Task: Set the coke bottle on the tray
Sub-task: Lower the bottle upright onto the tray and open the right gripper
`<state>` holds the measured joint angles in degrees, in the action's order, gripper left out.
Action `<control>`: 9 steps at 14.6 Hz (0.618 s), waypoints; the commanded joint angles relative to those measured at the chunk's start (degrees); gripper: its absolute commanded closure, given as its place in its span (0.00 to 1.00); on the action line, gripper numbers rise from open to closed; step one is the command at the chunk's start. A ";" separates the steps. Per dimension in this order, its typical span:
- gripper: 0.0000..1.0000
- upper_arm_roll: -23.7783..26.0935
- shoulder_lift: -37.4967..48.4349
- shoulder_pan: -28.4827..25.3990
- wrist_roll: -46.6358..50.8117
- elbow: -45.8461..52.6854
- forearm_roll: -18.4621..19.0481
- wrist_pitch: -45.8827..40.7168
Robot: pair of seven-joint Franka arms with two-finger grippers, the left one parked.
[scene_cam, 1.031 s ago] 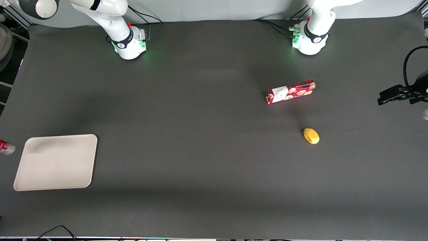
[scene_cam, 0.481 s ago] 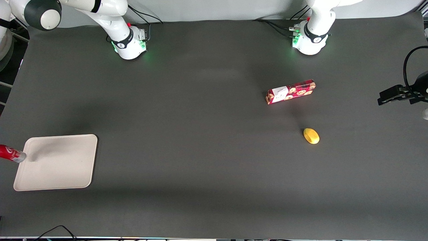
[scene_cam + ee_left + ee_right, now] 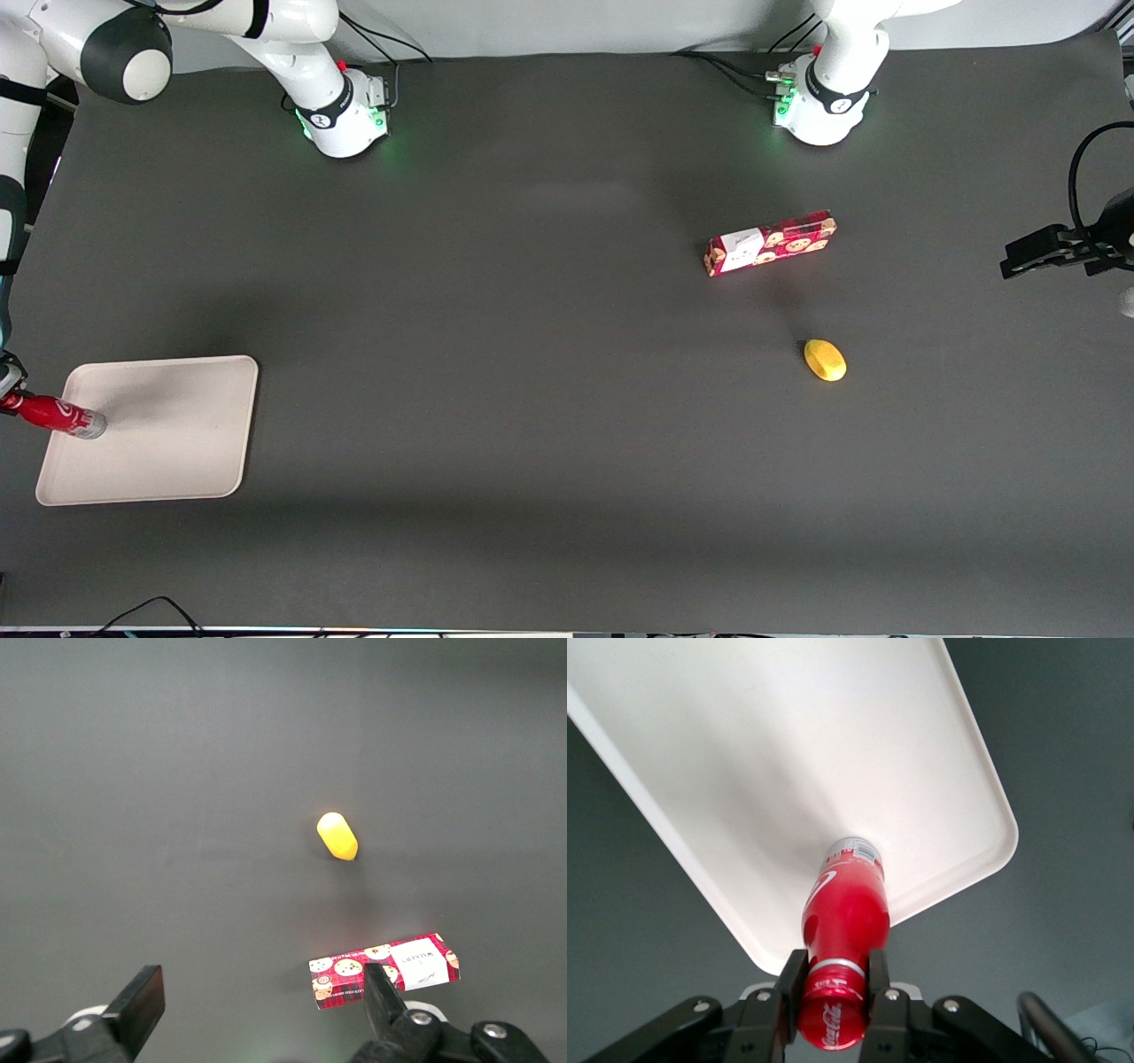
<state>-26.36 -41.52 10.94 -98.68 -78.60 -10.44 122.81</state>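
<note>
My right gripper [image 3: 833, 979] is shut on the neck of the coke bottle [image 3: 843, 917], a slim red bottle with white script and a red cap. In the front view the gripper [image 3: 7, 396] sits at the frame's edge at the working arm's end of the table, with the coke bottle [image 3: 55, 414] held upright, its silvery base on the tray, inside the rim. The tray [image 3: 788, 771] is flat, cream and rectangular with rounded corners. It lies under the bottle's base.
A long red cookie box [image 3: 769, 242] and a yellow lemon-like object [image 3: 825, 360] lie toward the parked arm's end of the table. Both also show in the left wrist view, the box [image 3: 385, 969] and the yellow object [image 3: 337, 835].
The bottle has come in from the table's edge toward the tray. Its base now rests on the tray, inside the rim. The arm's elbow has swung further into view.
</note>
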 commanded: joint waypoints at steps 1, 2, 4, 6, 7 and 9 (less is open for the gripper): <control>1.00 -0.45 -0.50 0.31 -4.68 1.78 -0.72 -0.11; 1.00 -0.45 -0.50 0.31 -4.68 1.78 -0.72 -0.11; 0.83 -0.45 -0.76 0.40 -4.68 1.78 -0.72 -0.11; 0.06 -0.45 -1.20 0.40 -4.42 1.78 -0.89 -0.11; 0.00 -0.45 -1.20 0.32 -4.33 1.78 -0.98 -0.11; 0.00 -0.45 -1.20 0.31 -3.72 2.05 -1.15 -0.11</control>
<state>-26.43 -41.68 11.11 -101.34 -78.52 -10.44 122.81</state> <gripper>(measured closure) 0.427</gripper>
